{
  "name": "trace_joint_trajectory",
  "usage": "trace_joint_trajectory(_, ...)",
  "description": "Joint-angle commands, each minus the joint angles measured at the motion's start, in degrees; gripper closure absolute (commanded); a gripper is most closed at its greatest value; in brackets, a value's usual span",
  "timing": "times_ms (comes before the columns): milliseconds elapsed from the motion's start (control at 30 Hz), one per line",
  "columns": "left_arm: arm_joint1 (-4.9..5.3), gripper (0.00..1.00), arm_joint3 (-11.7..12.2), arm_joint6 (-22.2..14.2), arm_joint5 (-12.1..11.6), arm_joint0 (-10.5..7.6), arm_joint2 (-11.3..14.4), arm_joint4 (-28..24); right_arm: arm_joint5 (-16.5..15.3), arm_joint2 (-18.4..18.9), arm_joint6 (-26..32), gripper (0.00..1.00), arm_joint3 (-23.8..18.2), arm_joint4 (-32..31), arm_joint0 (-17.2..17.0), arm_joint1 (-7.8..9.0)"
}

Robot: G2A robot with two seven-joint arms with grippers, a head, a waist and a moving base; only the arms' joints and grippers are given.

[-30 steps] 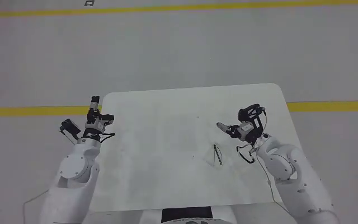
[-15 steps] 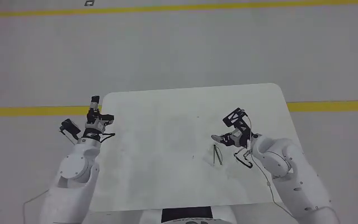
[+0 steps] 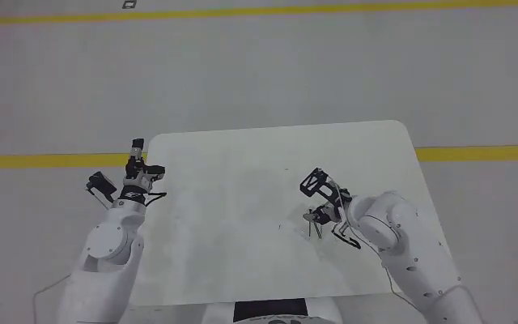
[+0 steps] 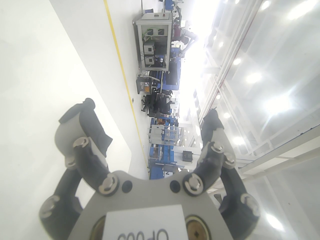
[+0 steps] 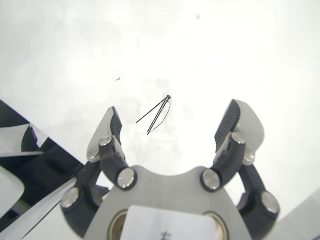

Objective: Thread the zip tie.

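Counter: a white counter with round corners. It stands on a pale floor.

Zip tie: the zip tie is thin and black. It lies flat on the counter, on the robot's right side and a bit nearer the front edge than the back one.

Zip tie shape: it looks like a skinny V. Two straight lines and one bent line meet at a small knob at one end. I cannot tell if the tail goes through the knob.

Right tool: the right tool is wide open and holds nothing. It hangs over the counter just above the zip tie. In the right wrist view the zip tie lies out past the tips, between the two fingers, nearer one of them, and it touches neither one.

Right fingers: each one has a dark pad with little ridges.

Left tool: the left tool is open too, with nothing in it. It sits by the left edge of the counter, well apart from the zip tie.

Floor lines: one yellow line runs across the floor far behind the counter. Another yellow line shows on both sides of the counter.
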Motion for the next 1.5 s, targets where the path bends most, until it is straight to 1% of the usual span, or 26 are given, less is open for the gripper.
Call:
trace_joint_trajectory(0,0.00,0.00,0.0,0.0,0.0,0.00,0.0,0.0,-0.1,0.0,0.0,0.00,0.0,0.1,0.0,0.00)
trace_joint_trajectory(267,0.00,0.00,0.0,0.0,0.0,0.00,0.0,0.0,-0.1,0.0,0.0,0.00,0.0,0.1,0.0,0.00)
trace_joint_trajectory(333,0.00,0.00,0.0,0.0,0.0,0.00,0.0,0.0,-0.9,-0.7,1.8,0.00,0.3,-0.6,-0.1,0.07)
trace_joint_trajectory(367,0.00,0.00,0.0,0.0,0.0,0.00,0.0,0.0,-1.1,-1.4,3.3,0.00,-0.5,-1.0,0.2,0.07)
trace_joint_trajectory(400,0.00,0.00,0.0,0.0,0.0,0.00,0.0,0.0,-0.4,-1.8,4.1,0.00,-1.1,-0.6,0.4,0.03)
trace_joint_trajectory(433,0.00,0.00,0.0,0.0,0.0,0.00,0.0,0.0,0.3,-2.1,5.3,0.00,-1.6,1.7,0.4,-0.04)
trace_joint_trajectory(467,0.00,0.00,0.0,0.0,0.0,0.00,0.0,0.0,0.4,-2.2,6.7,0.00,-2.0,2.7,0.8,-0.03)
trace_joint_trajectory(533,0.00,0.00,0.0,0.0,0.0,0.00,0.0,0.0,1.5,-2.6,10.7,0.00,-2.0,4.1,1.5,-0.01)
trace_joint_trajectory(567,0.00,0.00,0.0,0.0,0.0,0.00,0.0,0.0,2.3,-3.2,11.6,0.00,-1.4,5.1,2.0,0.00)
trace_joint_trajectory(733,0.00,0.00,0.0,0.0,0.0,0.00,0.0,0.0,5.7,-6.3,11.6,0.00,0.4,7.0,3.8,0.80)
trace_joint_trajectory(833,0.00,0.00,0.0,0.0,0.0,0.00,0.0,0.0,9.3,-8.2,11.6,0.00,1.7,8.2,5.3,1.61)
trace_joint_trajectory(867,0.00,0.00,0.0,0.0,0.0,0.00,0.0,0.0,9.7,-8.3,11.6,0.00,1.7,8.6,5.4,1.68)
trace_joint_trajectory(1200,0.00,0.00,0.0,0.0,0.0,0.00,0.0,0.0,9.7,-8.3,11.6,0.00,1.7,8.6,5.4,1.68)
trace_joint_trajectory(1233,0.00,0.00,0.0,0.0,0.0,0.00,0.0,0.0,10.3,-8.7,11.6,0.00,1.9,7.7,5.3,1.67)
trace_joint_trajectory(1333,0.00,0.00,0.0,0.0,0.0,0.00,0.0,0.0,13.2,-10.2,11.6,0.00,1.8,6.5,5.5,1.44)
trace_joint_trajectory(1367,0.00,0.00,0.0,0.0,0.0,0.00,0.0,0.0,14.8,-10.8,11.6,0.00,2.4,6.3,5.7,1.37)
trace_joint_trajectory(1433,0.00,0.00,0.0,0.0,0.0,0.00,0.0,0.0,16.8,-12.2,11.6,0.00,3.3,6.1,6.4,1.27)
trace_joint_trajectory(1467,0.00,0.00,0.0,0.0,0.0,0.00,0.0,0.0,18.6,-12.9,11.6,0.00,3.8,6.8,6.9,1.18)
